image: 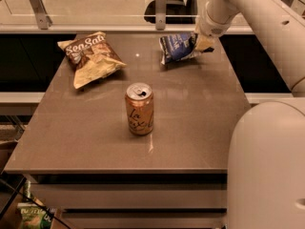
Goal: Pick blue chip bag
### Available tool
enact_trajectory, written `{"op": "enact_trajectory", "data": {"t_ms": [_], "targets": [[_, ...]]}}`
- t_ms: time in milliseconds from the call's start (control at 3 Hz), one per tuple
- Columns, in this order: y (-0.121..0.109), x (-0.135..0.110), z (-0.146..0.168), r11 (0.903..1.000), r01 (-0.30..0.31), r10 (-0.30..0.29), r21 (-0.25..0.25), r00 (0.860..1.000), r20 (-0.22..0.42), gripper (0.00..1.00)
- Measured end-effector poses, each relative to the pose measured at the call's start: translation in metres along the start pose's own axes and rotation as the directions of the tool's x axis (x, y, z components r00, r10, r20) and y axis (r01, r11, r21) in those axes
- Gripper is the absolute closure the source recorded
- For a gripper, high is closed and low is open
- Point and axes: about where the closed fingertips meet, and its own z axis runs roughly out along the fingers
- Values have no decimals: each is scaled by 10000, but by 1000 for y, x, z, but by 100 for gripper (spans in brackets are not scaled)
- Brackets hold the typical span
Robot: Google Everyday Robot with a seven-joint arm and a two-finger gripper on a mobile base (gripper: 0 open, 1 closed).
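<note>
The blue chip bag, small, crinkled and dark blue with white lettering, lies at the far right of the brown table. My gripper comes down from the upper right on the white arm. It is shut on the bag's right end. That end looks slightly raised, while the left end hangs close to the tabletop. The fingertips are partly hidden by the bag.
A tan-and-brown "Sea Salt" chip bag lies at the far left. An opened orange can stands upright at the table's middle. A glass rail with metal posts runs behind the table. The robot's white body fills the lower right.
</note>
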Motion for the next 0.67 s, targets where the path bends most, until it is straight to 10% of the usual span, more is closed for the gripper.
{"op": "enact_trajectory", "data": {"t_ms": [667], "targets": [[-2, -22, -53, 9968, 331, -339, 725, 9994, 99, 100]]}}
